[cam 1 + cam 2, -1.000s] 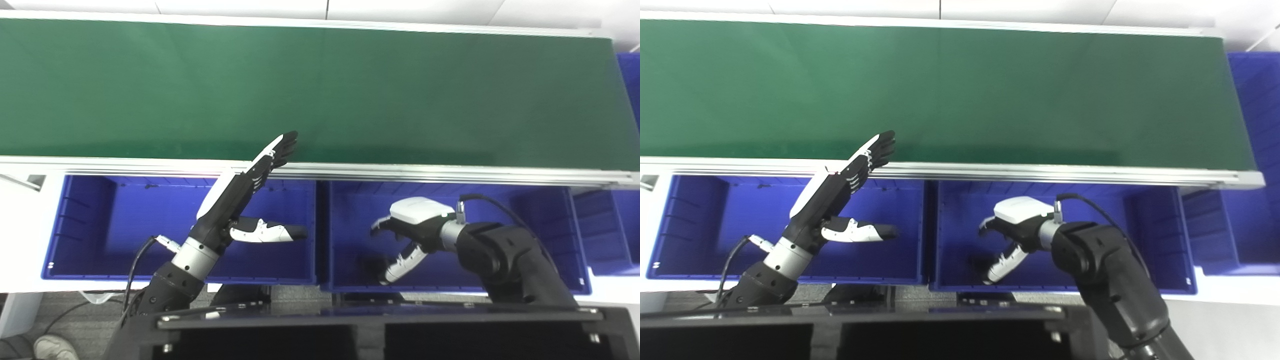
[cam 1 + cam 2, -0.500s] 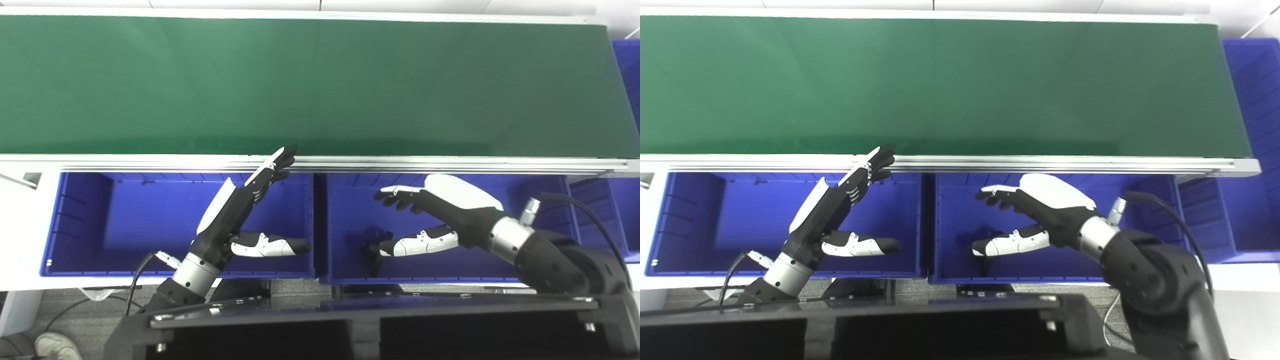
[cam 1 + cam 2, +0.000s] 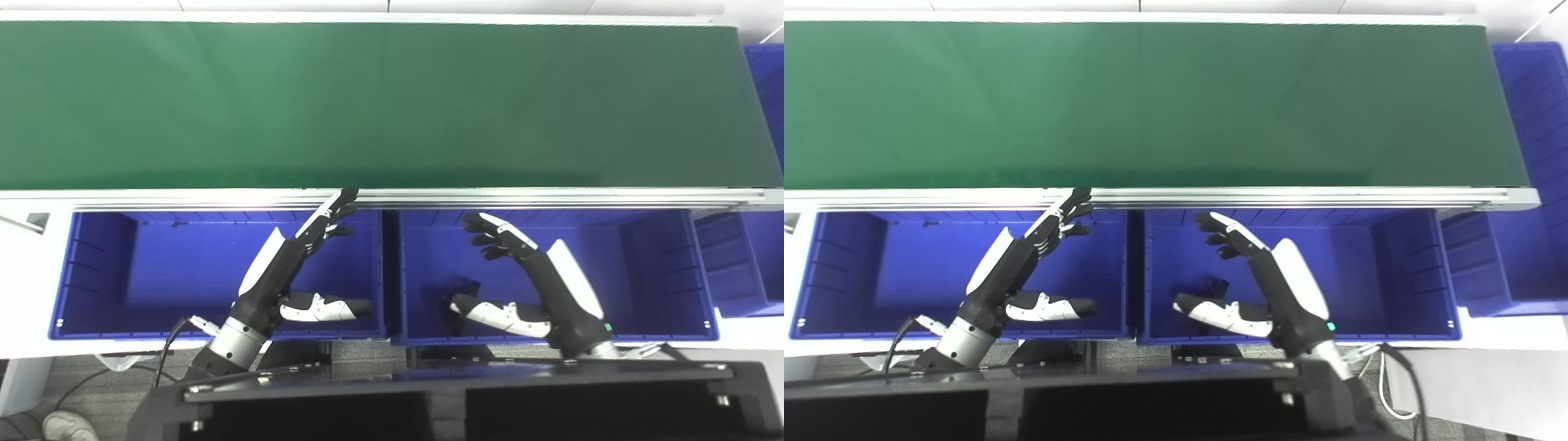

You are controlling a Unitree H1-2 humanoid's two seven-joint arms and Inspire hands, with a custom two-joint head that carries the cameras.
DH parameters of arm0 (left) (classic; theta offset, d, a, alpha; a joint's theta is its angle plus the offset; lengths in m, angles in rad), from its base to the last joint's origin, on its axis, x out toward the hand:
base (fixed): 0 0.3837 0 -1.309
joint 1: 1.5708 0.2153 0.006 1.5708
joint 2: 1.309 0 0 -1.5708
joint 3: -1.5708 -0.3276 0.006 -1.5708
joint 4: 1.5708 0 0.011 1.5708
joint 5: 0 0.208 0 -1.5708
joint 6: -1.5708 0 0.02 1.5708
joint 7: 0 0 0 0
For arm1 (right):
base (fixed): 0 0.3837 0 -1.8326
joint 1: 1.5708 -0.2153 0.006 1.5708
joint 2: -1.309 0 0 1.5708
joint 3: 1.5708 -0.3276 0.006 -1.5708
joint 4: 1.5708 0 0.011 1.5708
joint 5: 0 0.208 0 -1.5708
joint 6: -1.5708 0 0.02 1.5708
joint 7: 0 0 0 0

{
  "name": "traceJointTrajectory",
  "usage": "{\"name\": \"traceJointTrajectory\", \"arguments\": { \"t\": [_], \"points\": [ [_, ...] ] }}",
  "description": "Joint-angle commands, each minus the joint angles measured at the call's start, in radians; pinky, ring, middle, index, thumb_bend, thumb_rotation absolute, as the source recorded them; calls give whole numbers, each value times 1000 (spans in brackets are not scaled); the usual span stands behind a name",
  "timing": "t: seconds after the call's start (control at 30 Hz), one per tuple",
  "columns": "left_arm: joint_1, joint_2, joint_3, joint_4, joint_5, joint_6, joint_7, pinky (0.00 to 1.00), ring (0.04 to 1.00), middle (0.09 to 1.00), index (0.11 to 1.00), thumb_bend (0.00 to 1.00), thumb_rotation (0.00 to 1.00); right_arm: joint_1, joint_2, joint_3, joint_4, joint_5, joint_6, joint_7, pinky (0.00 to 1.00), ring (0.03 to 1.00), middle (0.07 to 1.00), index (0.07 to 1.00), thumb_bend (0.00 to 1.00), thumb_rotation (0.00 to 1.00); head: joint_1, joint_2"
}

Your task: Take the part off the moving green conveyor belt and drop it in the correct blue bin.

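Looking down past the black frame (image 3: 429,392) at the bottom edge, we see both our arms rising from it over two blue bins. Our left hand (image 3: 288,269) hangs above the left bin (image 3: 98,269), fingers (image 3: 334,211) stretched straight and spread toward the belt's rail, thumb (image 3: 324,308) swung out to the side; it holds nothing. Our right hand (image 3: 539,282) hangs above the middle bin (image 3: 649,269), likewise splayed wide, fingers pointing up and left, thumb reaching left low over the bin floor, and it too is empty. Just beside that thumb, on the floor of the middle bin, we make out a small dark part (image 3: 463,293), its shape too dim to tell. A third bin (image 3: 729,263) sits at the right and reaches back beyond the belt's end. Farther back, a silver rail (image 3: 551,197) edges the green conveyor belt (image 3: 380,104), whose surface shows bare.
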Motion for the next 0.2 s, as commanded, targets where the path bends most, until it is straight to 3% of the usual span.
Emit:
{"name": "traceJointTrajectory", "arguments": {
  "t": [0.0,0.17],
  "points": [
    [-1,-2,3,-15,-40,-25,3,888,948,973,957,873,438,7,2,12,2,18,-66,-42,751,833,893,932,710,554,-5,-14],
    [-15,-2,13,26,-57,-70,8,900,951,973,956,860,423,0,9,42,71,27,-96,-99,796,882,938,983,713,511,-20,-55]
  ]
}}
